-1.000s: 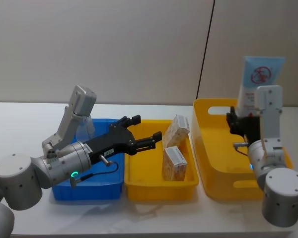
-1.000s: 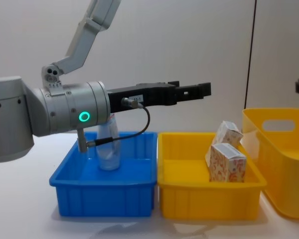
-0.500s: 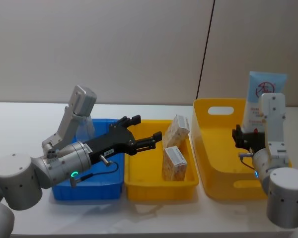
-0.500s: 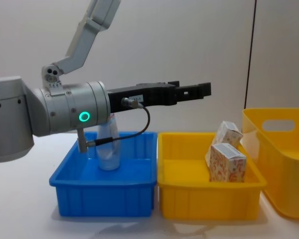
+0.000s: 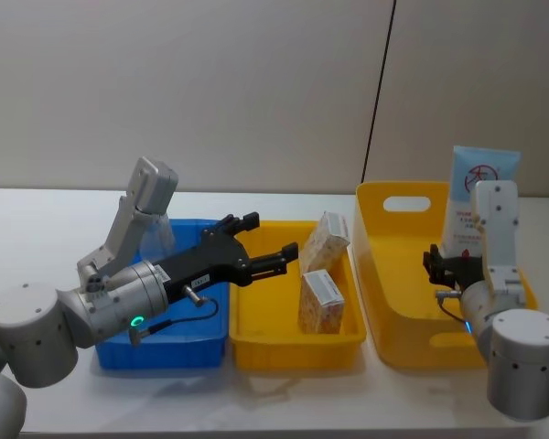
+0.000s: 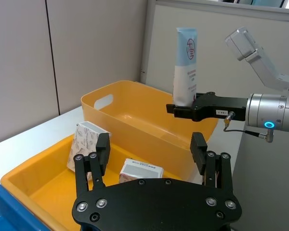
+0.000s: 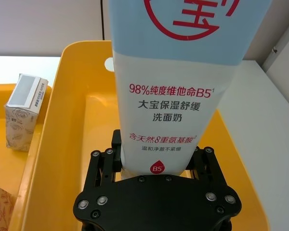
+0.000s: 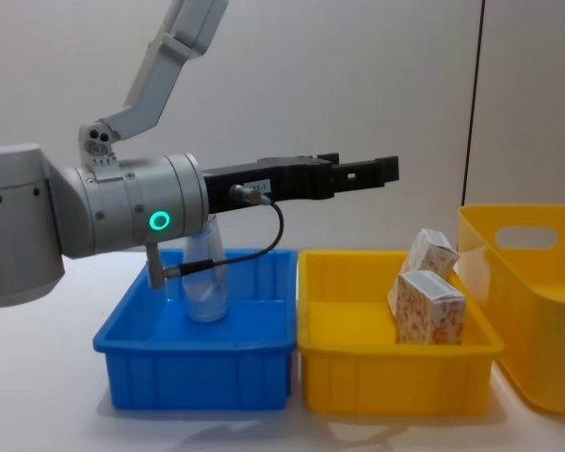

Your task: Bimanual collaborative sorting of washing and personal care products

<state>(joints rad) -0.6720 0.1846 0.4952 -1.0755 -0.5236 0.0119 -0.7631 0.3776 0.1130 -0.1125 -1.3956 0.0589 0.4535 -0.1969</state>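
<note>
My right gripper (image 5: pixel 446 266) is shut on the lower end of the tall pale-blue tube (image 5: pixel 480 194), which stands upright over the large yellow bin (image 5: pixel 384 196). The right wrist view shows the gripper (image 7: pixel 156 153) clamped around the tube (image 7: pixel 171 86). My left gripper (image 5: pixel 269 238) hangs open and holds nothing above the seam between the blue bin (image 5: pixel 178 353) and the middle yellow bin (image 5: pixel 293 353). Two white-and-orange cartons (image 5: pixel 327 240) (image 5: pixel 321 302) sit in the middle yellow bin. The smaller translucent tube (image 8: pixel 205 275) stands in the blue bin.
The three bins stand side by side on a white table (image 5: pixel 37 229), with a grey wall behind. My left forearm (image 8: pixel 122 217) reaches across above the blue bin. Bare tabletop lies to the left of the blue bin and in front of all the bins.
My right gripper has carried the tall tube downward over the large yellow bin, shifting a little sideways. The left arm has not moved.
</note>
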